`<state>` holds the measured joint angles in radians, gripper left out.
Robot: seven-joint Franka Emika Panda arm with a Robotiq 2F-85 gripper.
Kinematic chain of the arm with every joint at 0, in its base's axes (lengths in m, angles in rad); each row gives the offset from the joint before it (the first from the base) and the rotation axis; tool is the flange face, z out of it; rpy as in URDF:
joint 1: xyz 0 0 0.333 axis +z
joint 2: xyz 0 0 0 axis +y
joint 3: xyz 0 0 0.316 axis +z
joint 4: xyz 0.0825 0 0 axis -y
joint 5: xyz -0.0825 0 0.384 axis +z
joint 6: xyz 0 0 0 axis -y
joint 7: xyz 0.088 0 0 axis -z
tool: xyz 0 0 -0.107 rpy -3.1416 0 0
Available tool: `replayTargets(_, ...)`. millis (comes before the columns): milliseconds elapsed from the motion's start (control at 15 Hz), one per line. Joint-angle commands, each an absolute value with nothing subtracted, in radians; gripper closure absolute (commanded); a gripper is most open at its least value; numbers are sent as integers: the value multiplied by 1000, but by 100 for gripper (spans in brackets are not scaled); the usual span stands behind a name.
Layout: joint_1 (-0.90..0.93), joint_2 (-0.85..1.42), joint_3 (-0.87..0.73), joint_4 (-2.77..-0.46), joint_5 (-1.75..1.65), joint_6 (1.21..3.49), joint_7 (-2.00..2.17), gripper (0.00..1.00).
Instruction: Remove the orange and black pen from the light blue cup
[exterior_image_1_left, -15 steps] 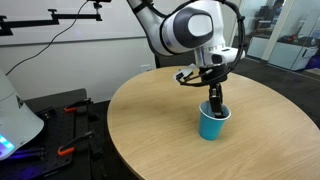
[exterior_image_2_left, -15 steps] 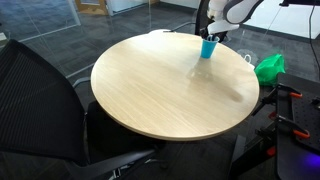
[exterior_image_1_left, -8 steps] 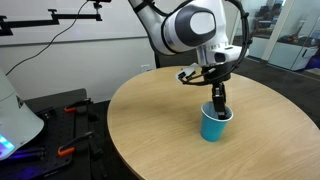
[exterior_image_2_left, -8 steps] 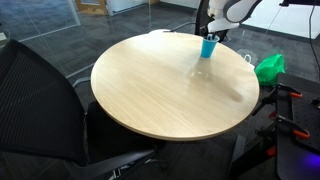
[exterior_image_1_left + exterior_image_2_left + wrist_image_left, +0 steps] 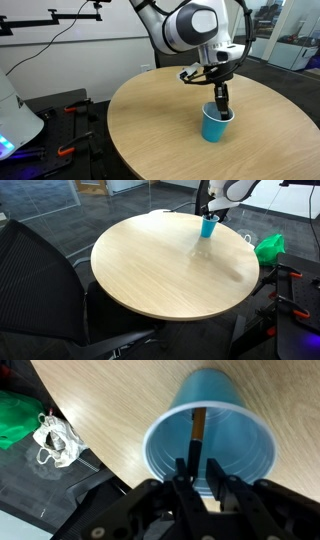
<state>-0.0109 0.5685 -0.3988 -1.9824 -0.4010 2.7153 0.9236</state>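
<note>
On the table point(image 5: 150, 130), the pen point(image 5: 197, 432) leans in the cup point(image 5: 247, 445) between claw point(image 5: 198, 466) fingers point(image 5: 214, 475) (grip unclear)

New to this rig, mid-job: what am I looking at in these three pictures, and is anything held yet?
One robot arm with a two-fingered gripper reaches over a round wooden table. Two pictures come from cameras in the room; the third looks down from the wrist. On the table stands the light blue cup, the orange and black pen leaning inside. The jaws sit either side of the pen; whether they grip it is unclear.
</note>
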Motion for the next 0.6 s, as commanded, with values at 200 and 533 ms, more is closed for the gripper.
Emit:
replayTargets(200, 34, 587, -454, -1972, -394, 2738, 935, 78)
replayTargets(533, 57, 594, -480, -1973, -400, 2743, 951, 97)
